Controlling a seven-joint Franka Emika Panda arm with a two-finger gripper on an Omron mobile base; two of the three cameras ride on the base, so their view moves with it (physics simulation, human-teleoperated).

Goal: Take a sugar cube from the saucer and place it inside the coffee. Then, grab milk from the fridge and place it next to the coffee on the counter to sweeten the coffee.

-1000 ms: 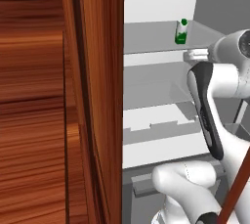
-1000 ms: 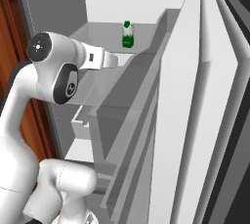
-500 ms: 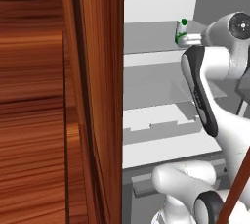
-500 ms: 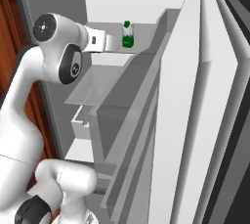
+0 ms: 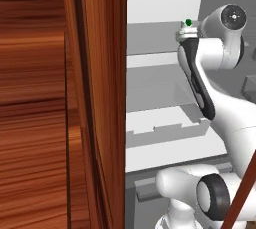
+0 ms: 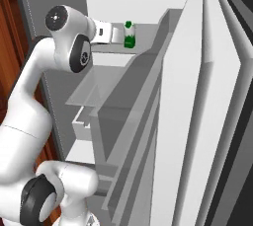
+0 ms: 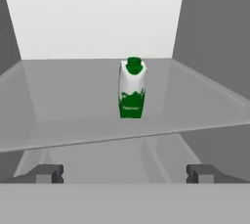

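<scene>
An open fridge (image 6: 197, 101) with pale shelves stands ahead of the gripper (image 7: 124, 173), beside a brown wooden cabinet (image 5: 60, 103). The gripper reaches in at the level of an upper shelf (image 7: 73, 105), its fingers (image 7: 46, 173) spread wide apart and holding nothing. The milk (image 7: 132, 89) carton stands upright on that shelf, straight ahead of the fingertips and apart from them.
</scene>
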